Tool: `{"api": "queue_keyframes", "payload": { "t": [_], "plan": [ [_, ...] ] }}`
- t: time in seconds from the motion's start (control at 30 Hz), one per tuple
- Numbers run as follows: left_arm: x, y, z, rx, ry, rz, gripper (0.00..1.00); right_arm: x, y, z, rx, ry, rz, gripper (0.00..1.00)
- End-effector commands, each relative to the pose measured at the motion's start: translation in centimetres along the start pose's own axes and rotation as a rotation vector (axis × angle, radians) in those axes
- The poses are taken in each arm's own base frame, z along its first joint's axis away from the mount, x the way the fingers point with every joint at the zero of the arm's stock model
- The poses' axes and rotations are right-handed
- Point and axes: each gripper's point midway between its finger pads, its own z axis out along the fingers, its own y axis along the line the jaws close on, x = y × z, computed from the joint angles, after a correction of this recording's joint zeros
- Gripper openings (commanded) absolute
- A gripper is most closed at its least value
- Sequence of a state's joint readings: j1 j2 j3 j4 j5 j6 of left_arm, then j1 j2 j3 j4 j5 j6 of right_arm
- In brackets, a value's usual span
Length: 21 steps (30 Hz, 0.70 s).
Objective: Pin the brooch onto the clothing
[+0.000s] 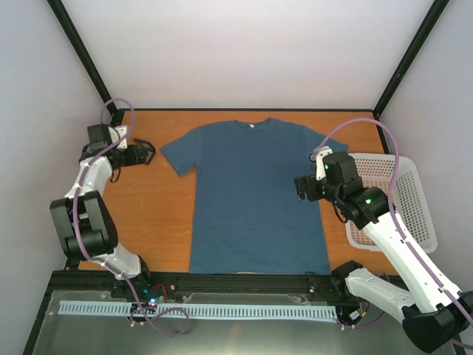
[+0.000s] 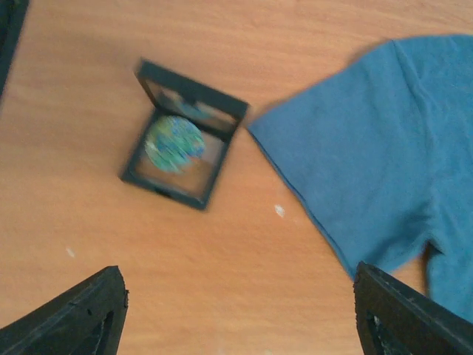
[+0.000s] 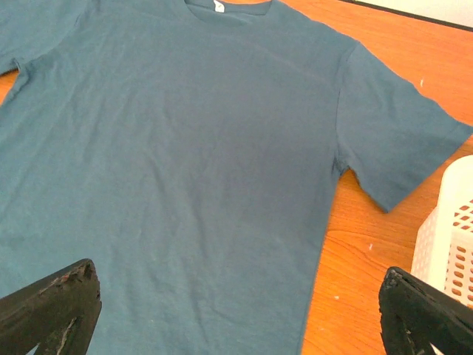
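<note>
The dark teal T-shirt (image 1: 255,192) lies flat, neck to the far side; it also shows in the right wrist view (image 3: 185,163), and its sleeve in the left wrist view (image 2: 369,163). The brooch (image 2: 174,144), a small round pale green piece, sits inside a small black frame-like holder (image 2: 194,92) on the wood just left of that sleeve. My left gripper (image 1: 144,153) is open and empty, hovering above and short of the holder (image 2: 236,296). My right gripper (image 1: 301,186) is open and empty over the shirt's right side (image 3: 236,296). The brooch is hidden in the top view.
A white mesh basket (image 1: 403,200) stands at the table's right edge, beside the right arm; its corner shows in the right wrist view (image 3: 451,229). Black frame posts rise at the back corners. Orange wood table (image 1: 148,222) lies around the shirt.
</note>
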<state>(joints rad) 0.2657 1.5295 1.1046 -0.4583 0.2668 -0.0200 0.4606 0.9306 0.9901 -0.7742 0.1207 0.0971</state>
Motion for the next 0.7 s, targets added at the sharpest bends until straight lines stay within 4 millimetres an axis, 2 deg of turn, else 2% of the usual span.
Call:
{"api": "queue_keyframes", "payload": {
  "t": [0.0,0.13,0.33,0.5,0.67],
  "plan": [
    [-5.0,3.0,1.5,0.072,-0.126,0.174,0.79,0.0,-0.6,-0.9,0.03,0.012,-0.065,1.0],
    [-6.3,3.8,3.4,0.068,-0.164,0.204,0.7,0.2,-1.4,-1.6,0.07,-0.001,-0.078,1.0],
    [-5.0,4.8,6.2,0.042,-0.147,0.296,0.59,-0.2,-1.5,-1.8,0.076,0.001,-0.074,1.0],
    [-4.7,4.6,7.4,0.012,-0.162,0.391,0.62,-0.4,-1.2,-1.0,0.068,0.012,-0.08,1.0],
    [-3.4,4.7,9.7,0.048,-0.104,0.379,0.6,-0.4,-1.1,-0.1,0.072,0.049,-0.109,1.0]
  ]
}}
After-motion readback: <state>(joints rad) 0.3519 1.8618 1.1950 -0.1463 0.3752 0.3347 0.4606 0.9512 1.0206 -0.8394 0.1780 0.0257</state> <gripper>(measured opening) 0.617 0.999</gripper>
